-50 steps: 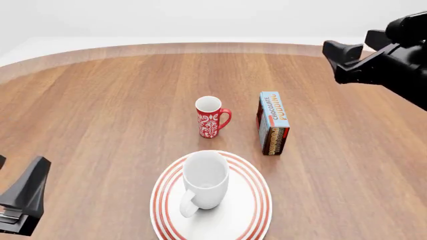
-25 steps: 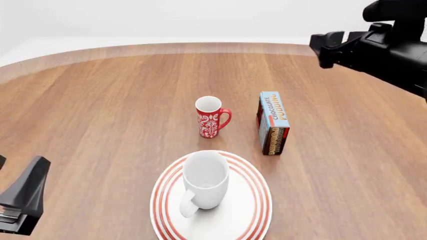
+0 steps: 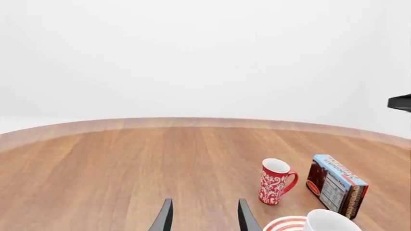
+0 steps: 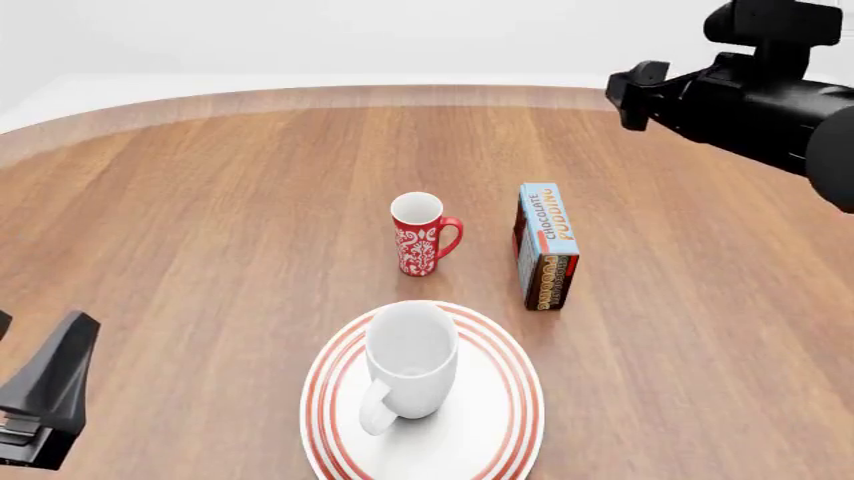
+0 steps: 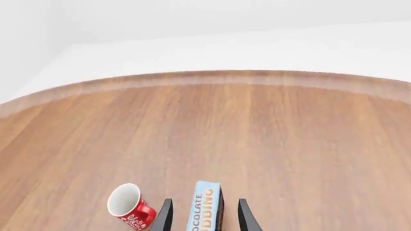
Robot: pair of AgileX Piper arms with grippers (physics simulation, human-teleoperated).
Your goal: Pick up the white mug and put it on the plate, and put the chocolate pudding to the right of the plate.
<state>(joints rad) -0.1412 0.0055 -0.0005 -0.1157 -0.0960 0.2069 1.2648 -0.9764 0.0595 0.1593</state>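
Note:
The white mug [image 4: 411, 365] stands upright on the red-ringed plate [image 4: 514, 405], handle toward the near left. The chocolate pudding [image 4: 545, 245] stands on its edge just beyond the plate's far right side, and the red mug [image 4: 420, 235] is to its left. My right gripper [image 4: 638, 95] hangs open, high above the table at the far right. In its wrist view the pudding [image 5: 205, 209] lines up between the fingers [image 5: 165, 216], far below. My left gripper [image 4: 40, 385] is open and empty at the near left. Its wrist view shows the white mug [image 3: 330, 222], plate [image 3: 286, 224] and pudding [image 3: 335, 185].
The red patterned mug [image 3: 275, 182] [image 5: 128, 207] stands about a hand's width from the pudding, behind the plate. The round wooden table [image 4: 214, 200] curves away at the back, with a white floor and wall beyond it.
My right arm has risen and swung left and farther back over the table, toward the pudding's line. The left gripper, mugs, plate and pudding have not moved.

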